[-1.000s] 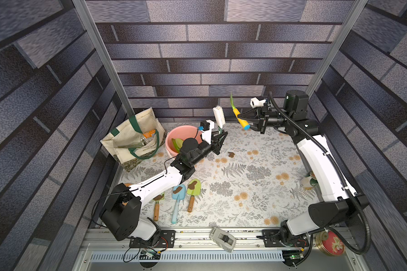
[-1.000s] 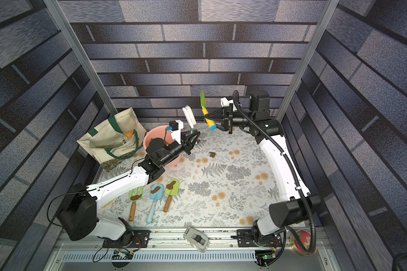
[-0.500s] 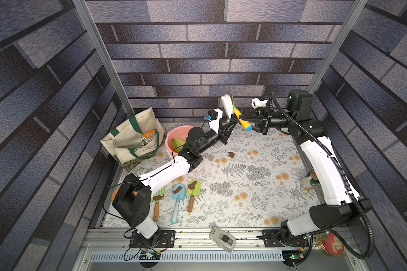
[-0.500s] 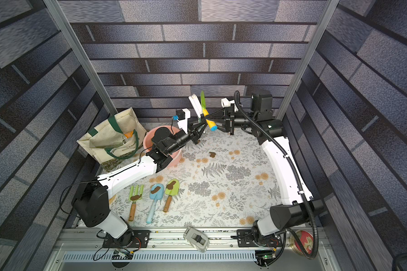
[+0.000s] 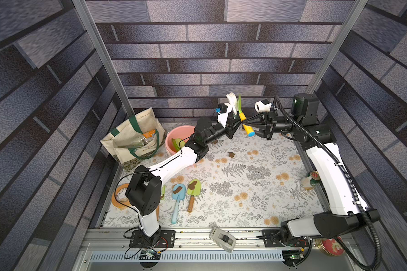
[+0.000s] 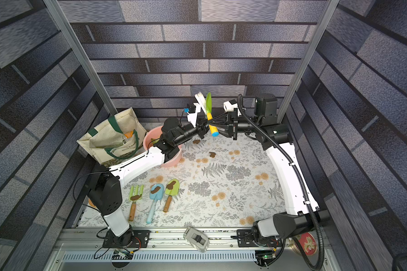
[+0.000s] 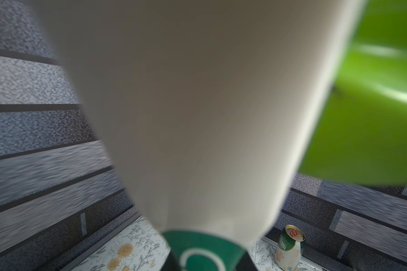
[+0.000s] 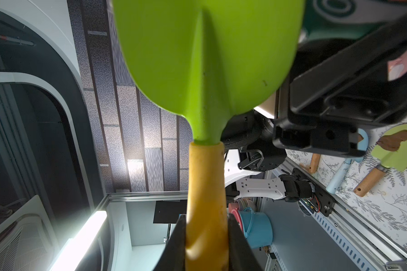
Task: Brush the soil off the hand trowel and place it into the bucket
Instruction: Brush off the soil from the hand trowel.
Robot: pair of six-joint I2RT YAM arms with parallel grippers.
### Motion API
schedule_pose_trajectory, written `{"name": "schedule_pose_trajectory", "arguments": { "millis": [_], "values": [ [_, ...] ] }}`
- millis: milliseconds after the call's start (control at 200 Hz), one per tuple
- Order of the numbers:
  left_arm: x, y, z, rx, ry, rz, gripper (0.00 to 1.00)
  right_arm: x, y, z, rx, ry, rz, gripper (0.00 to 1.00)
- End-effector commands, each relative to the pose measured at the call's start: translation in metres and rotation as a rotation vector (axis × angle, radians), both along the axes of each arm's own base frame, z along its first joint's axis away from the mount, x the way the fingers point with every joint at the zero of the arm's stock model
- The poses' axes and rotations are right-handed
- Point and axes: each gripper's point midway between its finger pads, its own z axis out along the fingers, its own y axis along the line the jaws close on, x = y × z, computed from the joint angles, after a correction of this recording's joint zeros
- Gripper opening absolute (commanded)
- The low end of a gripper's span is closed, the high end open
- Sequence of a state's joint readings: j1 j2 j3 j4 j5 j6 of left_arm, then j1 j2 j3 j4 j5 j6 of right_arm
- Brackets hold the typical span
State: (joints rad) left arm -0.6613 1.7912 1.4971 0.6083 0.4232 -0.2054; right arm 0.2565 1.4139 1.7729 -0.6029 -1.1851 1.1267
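The hand trowel (image 5: 239, 104) (image 6: 208, 103), with green blade, yellow handle and blue end cap, stands blade-up in the air at the back. My right gripper (image 5: 243, 121) (image 8: 206, 223) is shut on its handle. The blade face (image 8: 209, 58) in the right wrist view shows no soil. My left gripper (image 5: 233, 123) (image 6: 201, 127) is shut on a white brush (image 5: 231, 100) (image 7: 197, 117), which lies against the blade (image 7: 374, 117). The pink bucket (image 5: 174, 135) (image 6: 148, 140) stands under the left forearm. Loose soil (image 5: 231, 154) (image 6: 196, 141) lies on the mat.
A green fork (image 6: 136, 194), a blue trowel (image 5: 178, 191) and a green wooden-handled trowel (image 5: 194, 187), each with a brown blob, lie at front left. Also here are a cream tote bag (image 5: 132, 140), a tape roll (image 5: 119, 196), a can (image 5: 310, 179) and a grey device (image 5: 222, 238).
The left arm has lifted the brush from near the bucket up and to the right, against the trowel blade. The right arm has kept the trowel nearly still.
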Motion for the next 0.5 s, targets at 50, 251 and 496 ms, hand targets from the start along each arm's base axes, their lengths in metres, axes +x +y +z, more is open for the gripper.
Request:
{"name": "schedule_pose_trajectory", "arguments": {
  "millis": [50, 251, 496],
  "values": [
    [0.007, -0.011, 0.006, 0.022, -0.031, -0.044, 0.0, -0.016, -0.002, 0.005, 0.015, -0.037, 0.037, 0.04],
    [0.022, -0.016, 0.0, 0.023, 0.002, -0.046, 0.0, -0.021, -0.004, 0.009, 0.019, -0.057, 0.036, 0.04],
    [0.012, 0.015, -0.001, 0.007, 0.027, 0.012, 0.0, -0.016, -0.003, 0.008, 0.012, -0.07, 0.025, 0.03]
  ]
}}
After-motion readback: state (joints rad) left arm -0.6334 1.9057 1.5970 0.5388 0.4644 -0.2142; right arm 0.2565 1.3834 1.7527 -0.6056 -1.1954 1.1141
